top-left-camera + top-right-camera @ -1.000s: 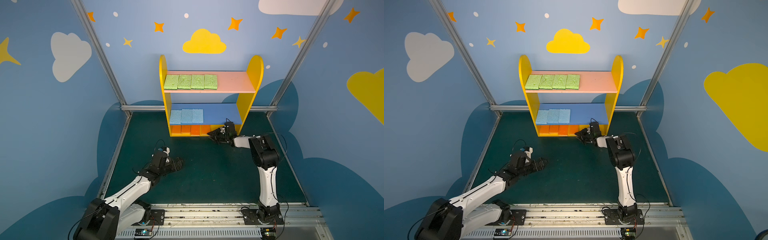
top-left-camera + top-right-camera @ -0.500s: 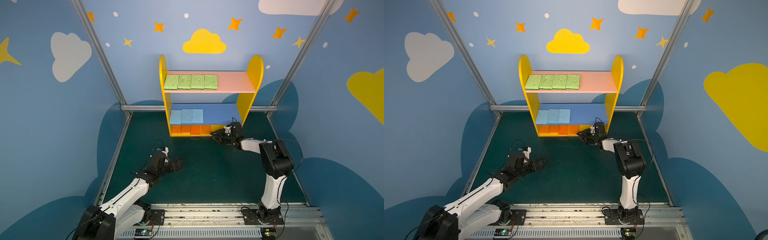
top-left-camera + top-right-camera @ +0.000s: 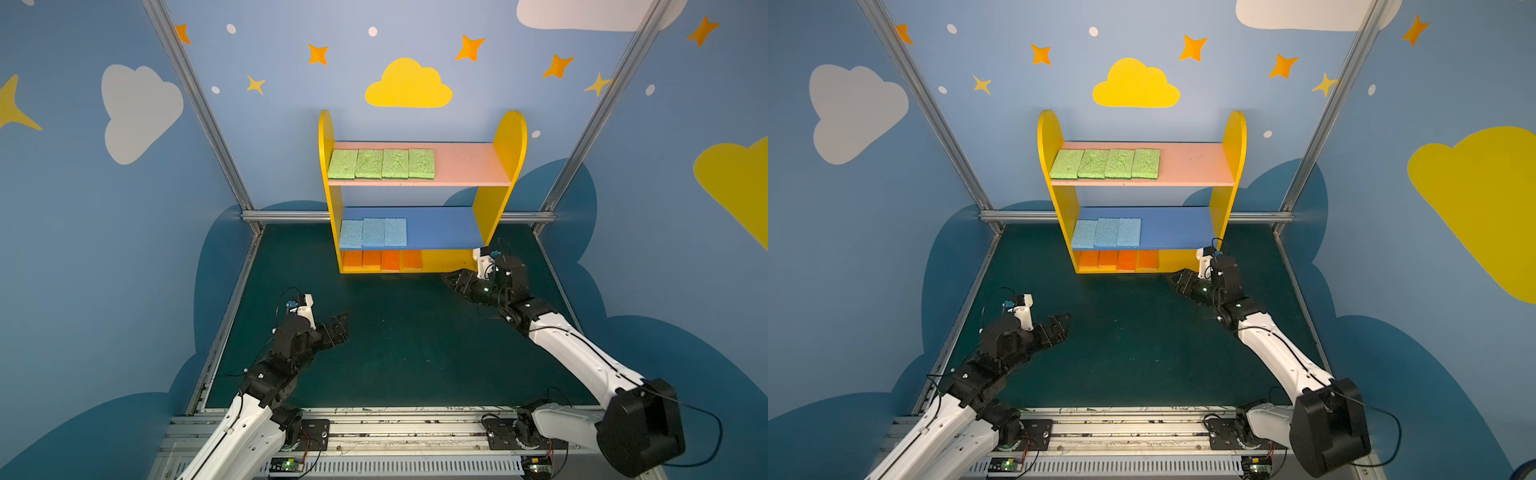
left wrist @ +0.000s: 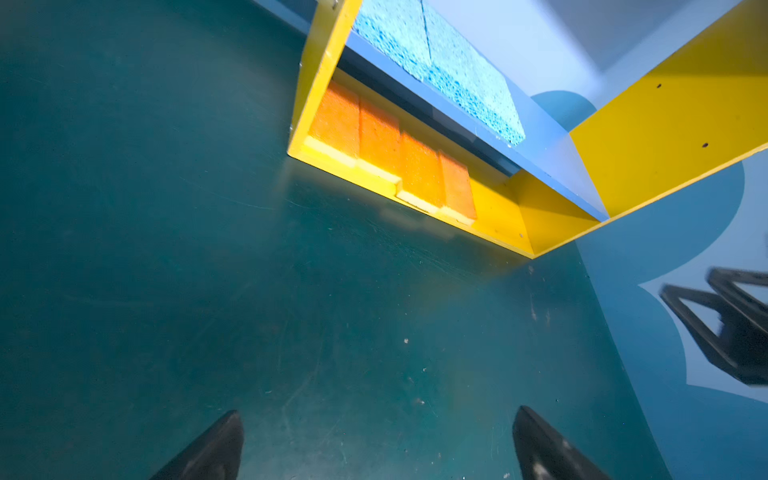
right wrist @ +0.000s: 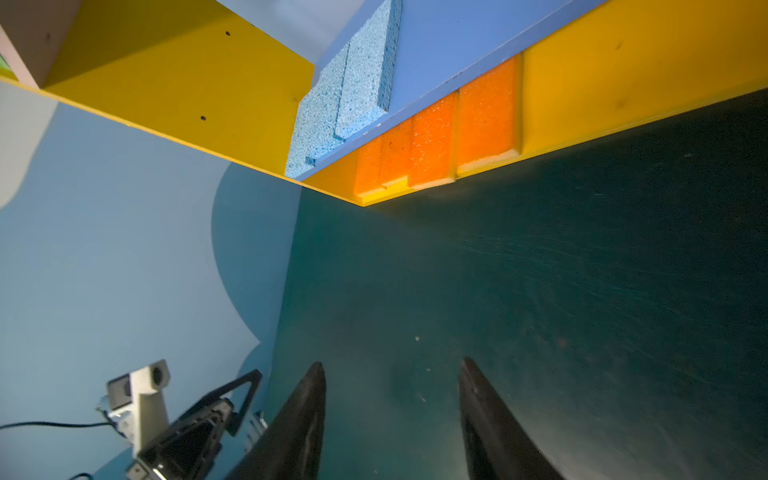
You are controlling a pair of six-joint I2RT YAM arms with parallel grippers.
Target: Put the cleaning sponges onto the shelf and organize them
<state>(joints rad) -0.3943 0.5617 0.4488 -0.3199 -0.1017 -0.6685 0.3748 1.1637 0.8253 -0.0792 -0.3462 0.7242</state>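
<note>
The shelf (image 3: 505, 137) stands at the back of the mat. Several green cleaning sponges (image 3: 381, 164) lie side by side on the left of its pink board. Three blue ones (image 3: 372, 232) lie on the blue board, and several orange ones (image 3: 381, 260) sit on the yellow base. In both wrist views the orange row (image 4: 395, 158) (image 5: 432, 141) sits under the blue sponges (image 4: 449, 70). My right gripper (image 3: 451, 279) (image 5: 390, 363) hovers low near the shelf's right front corner, open and empty. My left gripper (image 3: 340, 326) (image 4: 378, 411) stands wide open over bare mat at the front left.
The dark green mat (image 3: 407, 340) spreads between the arms. Aluminium posts (image 3: 208, 124) and blue walls close in both sides and the back. A metal rail (image 3: 395, 428) runs along the front edge. The right halves of the pink and blue boards are bare.
My right gripper has drawn back from the shelf's base and its jaws have widened. Its elbow has swung down toward the front right. The left arm has pulled back slightly.
</note>
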